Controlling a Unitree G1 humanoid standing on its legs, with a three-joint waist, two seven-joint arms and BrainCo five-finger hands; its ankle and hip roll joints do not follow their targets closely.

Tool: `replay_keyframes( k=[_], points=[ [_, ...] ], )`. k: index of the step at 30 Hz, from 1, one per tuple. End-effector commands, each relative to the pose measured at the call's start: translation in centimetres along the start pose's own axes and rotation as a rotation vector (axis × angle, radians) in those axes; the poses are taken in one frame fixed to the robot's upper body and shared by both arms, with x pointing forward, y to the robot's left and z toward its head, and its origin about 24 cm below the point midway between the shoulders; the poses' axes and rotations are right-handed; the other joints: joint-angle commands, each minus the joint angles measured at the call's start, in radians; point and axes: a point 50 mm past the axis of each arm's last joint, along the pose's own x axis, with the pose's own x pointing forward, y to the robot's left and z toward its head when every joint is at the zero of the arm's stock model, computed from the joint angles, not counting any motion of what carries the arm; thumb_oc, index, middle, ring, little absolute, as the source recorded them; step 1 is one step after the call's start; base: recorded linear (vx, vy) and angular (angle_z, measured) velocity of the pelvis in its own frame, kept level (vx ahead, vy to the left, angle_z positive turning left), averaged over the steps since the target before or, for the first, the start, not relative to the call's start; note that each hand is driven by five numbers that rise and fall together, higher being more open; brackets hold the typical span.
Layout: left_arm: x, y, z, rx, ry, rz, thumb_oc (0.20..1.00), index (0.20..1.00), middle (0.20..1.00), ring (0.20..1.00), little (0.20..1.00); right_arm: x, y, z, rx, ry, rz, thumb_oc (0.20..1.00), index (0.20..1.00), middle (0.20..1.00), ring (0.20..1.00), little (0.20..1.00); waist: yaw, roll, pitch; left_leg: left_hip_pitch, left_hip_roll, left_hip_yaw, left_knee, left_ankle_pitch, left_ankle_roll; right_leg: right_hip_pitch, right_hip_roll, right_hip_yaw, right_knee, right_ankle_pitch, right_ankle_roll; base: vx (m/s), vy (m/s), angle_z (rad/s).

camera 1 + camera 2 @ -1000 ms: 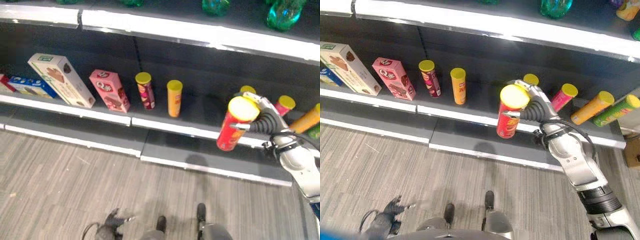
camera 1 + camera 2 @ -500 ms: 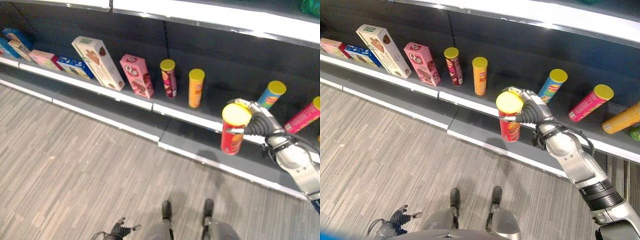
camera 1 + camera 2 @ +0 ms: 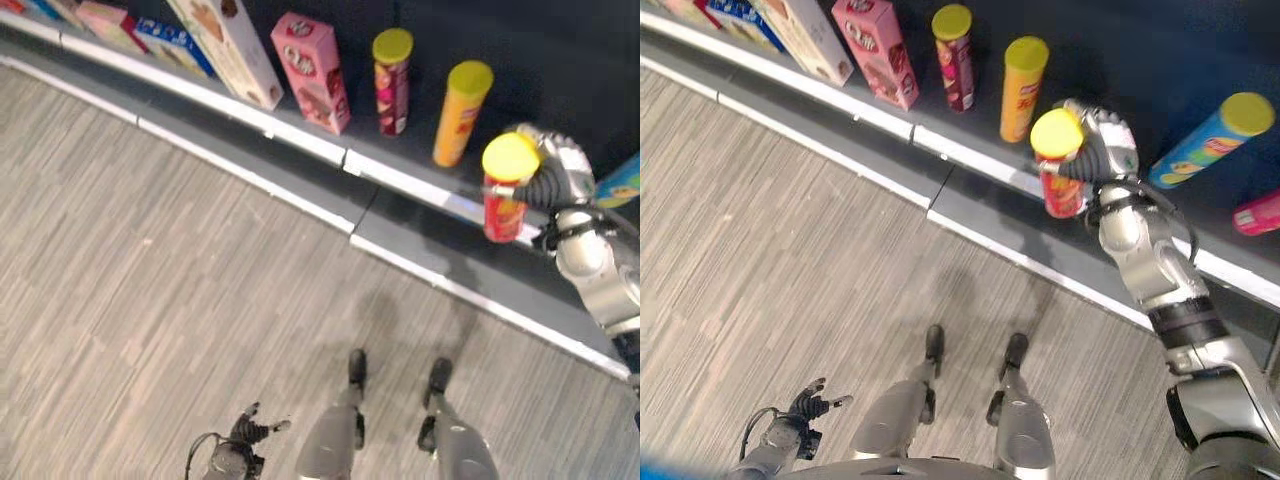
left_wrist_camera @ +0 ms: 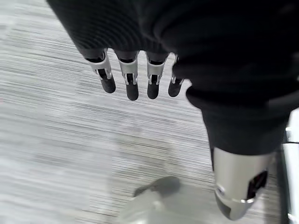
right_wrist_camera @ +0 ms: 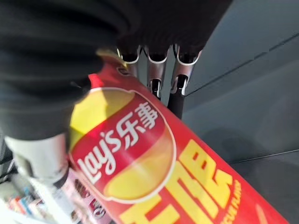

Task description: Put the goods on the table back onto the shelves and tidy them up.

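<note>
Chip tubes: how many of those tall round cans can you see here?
5. A dark red tube and an orange tube stand on the shelf; a red tube is in the right robot hand; a blue tube and a pink tube stand further right. Others may be outside the picture.

Grey wood-grain plank floor (image 3: 150, 280) spreads out in front of the dark shelf's white-edged base step (image 3: 300, 205), which crosses it diagonally.

The red chip can (image 5: 154, 158) carries a round logo with white lettering and large yellow characters; print on the pink box (image 3: 312, 70) is too small to read.
</note>
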Motion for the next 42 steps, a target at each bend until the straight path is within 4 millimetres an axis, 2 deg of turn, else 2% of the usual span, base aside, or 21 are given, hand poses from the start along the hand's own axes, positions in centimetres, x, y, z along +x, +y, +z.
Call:
replay_keyframes(
  k=[1, 3, 6, 7, 9, 17, 21, 31, 42],
  points=[
    [0.3, 2.1, 0.1, 0.039, 0.007, 0.059, 1.000, 1.000, 1.000, 1.000, 1.000, 1.7, -3.9, 1.6, -0.082, -0.096, -0.240, 0.200, 0.200, 0.200, 0.200, 0.200, -0.007, -0.040, -0.048, 0.012, -0.019, -0.022, 0.005, -0.086, -0.027, 0.014, -0.052, 0.074, 0.038, -0.158, 0.039, 0.01, 0.012, 0.08],
    [0.3, 2.0, 0.1, 0.041, 0.006, 0.057, 1.000, 1.000, 1.000, 1.000, 1.000, 1.8, -4.3, 1.2, -0.112, -0.078, -0.272, 0.200, 0.200, 0.200, 0.200, 0.200, -0.005, -0.033, -0.048, 0.008, -0.022, -0.027, 0.005, -0.086, -0.027, 0.011, -0.054, 0.073, 0.040, -0.158, 0.038, 0.00, 0.013, 0.12],
    [0.3, 2.0, 0.6, 0.062, -0.027, 0.057, 1.000, 1.000, 1.000, 1.000, 1.000, 2.7, -6.5, 0.0, -0.246, -0.040, -0.391, 0.200, 0.200, 0.200, 0.200, 0.200, 0.006, -0.007, -0.034, -0.008, -0.026, -0.035, 0.005, -0.080, -0.028, -0.004, -0.061, 0.072, 0.049, -0.159, 0.042, 0.00, 0.007, 0.07],
    [0.3, 2.0, 0.6, 0.062, -0.027, 0.057, 1.000, 1.000, 1.000, 1.000, 1.000, 2.7, -6.5, 0.0, -0.246, -0.040, -0.391, 0.200, 0.200, 0.200, 0.200, 0.200, 0.005, -0.007, -0.034, -0.009, -0.026, -0.035, 0.005, -0.080, -0.028, -0.005, -0.061, 0.072, 0.050, -0.159, 0.042, 0.00, -0.010, 0.04],
    [0.5, 1.6, 1.4, 0.063, -0.057, 0.053, 1.000, 1.000, 1.000, 1.000, 1.000, 2.6, -7.9, -0.3, -0.293, -0.033, -0.461, 0.200, 0.200, 0.200, 0.200, 0.200, 0.004, 0.005, -0.026, -0.025, -0.029, -0.043, 0.005, -0.076, -0.030, -0.014, -0.065, 0.067, 0.054, -0.160, 0.043, 0.01, -0.013, 0.07],
    [0.7, 1.6, 2.2, 0.072, -0.085, 0.062, 1.000, 1.000, 1.000, 1.000, 1.000, 2.7, -8.9, -1.4, -0.259, 0.030, -0.572, 0.200, 0.200, 0.200, 0.200, 0.200, 0.009, 0.012, -0.014, -0.048, -0.032, -0.046, 0.005, -0.074, -0.029, -0.037, -0.068, 0.076, 0.048, -0.154, 0.048, 0.01, -0.006, 0.03],
    [0.7, 1.4, 2.5, 0.082, -0.097, 0.062, 1.000, 1.000, 1.000, 1.000, 1.000, 3.0, -9.7, -1.6, -0.240, 0.060, -0.640, 0.200, 0.200, 0.200, 0.200, 0.200, 0.015, 0.027, -0.006, -0.060, -0.038, -0.056, 0.005, -0.071, -0.026, -0.047, -0.074, 0.077, 0.060, -0.159, 0.047, 0.00, 0.000, 0.01],
    [0.8, 1.6, 2.7, 0.071, -0.103, 0.082, 1.000, 1.000, 1.000, 1.000, 1.000, 3.9, -9.6, -1.4, -0.185, 0.082, -0.681, 0.200, 0.200, 0.200, 0.200, 0.200, 0.026, 0.034, 0.000, -0.070, -0.044, -0.067, 0.005, -0.071, -0.021, -0.064, -0.075, 0.092, 0.069, -0.157, 0.050, 0.00, 0.000, 0.01],
    [0.8, 1.6, 2.8, 0.049, -0.101, 0.097, 1.000, 1.000, 1.000, 1.000, 1.000, 4.4, -8.0, -1.3, -0.087, 0.116, -0.670, 0.200, 0.200, 0.200, 0.200, 0.200, 0.033, 0.036, 0.004, -0.079, -0.046, -0.067, 0.005, -0.075, -0.011, -0.092, -0.075, 0.124, 0.079, -0.155, 0.052, 0.01, 0.009, -0.08]
  ],
)
